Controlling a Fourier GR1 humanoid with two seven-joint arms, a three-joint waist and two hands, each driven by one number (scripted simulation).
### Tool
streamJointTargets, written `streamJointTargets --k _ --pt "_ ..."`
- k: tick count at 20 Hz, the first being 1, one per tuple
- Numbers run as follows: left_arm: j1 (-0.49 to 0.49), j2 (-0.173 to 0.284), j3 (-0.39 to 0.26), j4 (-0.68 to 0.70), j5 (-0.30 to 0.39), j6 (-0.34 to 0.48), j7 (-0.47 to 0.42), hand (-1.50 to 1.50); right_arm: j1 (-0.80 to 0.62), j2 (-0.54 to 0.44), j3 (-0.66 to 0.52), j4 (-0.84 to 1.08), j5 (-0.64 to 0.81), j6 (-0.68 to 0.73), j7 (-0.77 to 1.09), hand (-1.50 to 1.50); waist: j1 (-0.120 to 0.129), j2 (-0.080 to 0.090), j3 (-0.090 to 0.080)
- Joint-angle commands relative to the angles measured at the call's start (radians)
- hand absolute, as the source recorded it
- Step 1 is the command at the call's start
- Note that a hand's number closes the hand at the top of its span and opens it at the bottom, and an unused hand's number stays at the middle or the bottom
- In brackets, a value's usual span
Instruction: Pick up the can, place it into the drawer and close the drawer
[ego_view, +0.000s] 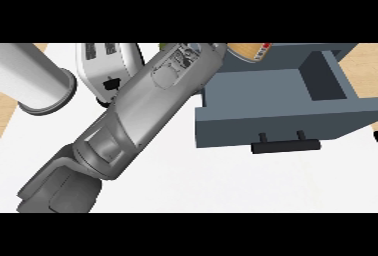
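Drawer (280, 100) stood open, inside bare. Can (255, 51) likely lay beyond its back-left corner, half cut off at top. Forearm (148, 105) stretched toward it; hand unseen, grip impossible to tell. Placing, closing remained undone.

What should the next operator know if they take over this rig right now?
Left hand: at the view's top edge, at the end of the forearm that reaches across the counter; mostly cut off.
Right hand: only a black fingertip in view, at the right edge.
Can: at the top edge by the drawer's far left corner, beside the left hand; held or not, cannot tell.
Drawer: open, nothing seen inside.
Left: can into drawer, then close it.
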Motion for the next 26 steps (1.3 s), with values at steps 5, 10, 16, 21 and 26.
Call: streamJointTargets --k 5,10,16,21,26 --pt "0.007 0.000 -0.101 0.086 0.108 0.034 -0.073 1.50 -0.038 0.002 0.021 0.052 0.036 -0.001 -0.027 -1.50 -0.016 0.005 0.001" --pt "-0.016 0.000 -0.112 0.149 0.129 0.047 -0.112 1.50 -0.042 0.003 0.022 0.029 0.029 -0.008 0.001 -1.50 -0.013 0.006 0.000" --pt "-0.006 0.000 -0.201 0.192 0.145 0.065 -0.147 1.50 -0.045 0.010 0.036 -0.004 0.037 -0.014 0.004 -1.50 -0.053 0.015 0.001" --pt "-0.012 0.000 -0.243 0.220 0.144 0.088 -0.174 1.50 -0.062 0.007 0.036 0.003 0.035 -0.017 0.013 -1.50 -0.059 0.017 0.001" --pt "0.011 0.000 -0.260 0.236 0.174 0.125 -0.181 -1.50 -0.068 0.007 0.043 0.035 0.036 -0.003 -0.014 -1.50 -0.066 0.020 0.002"
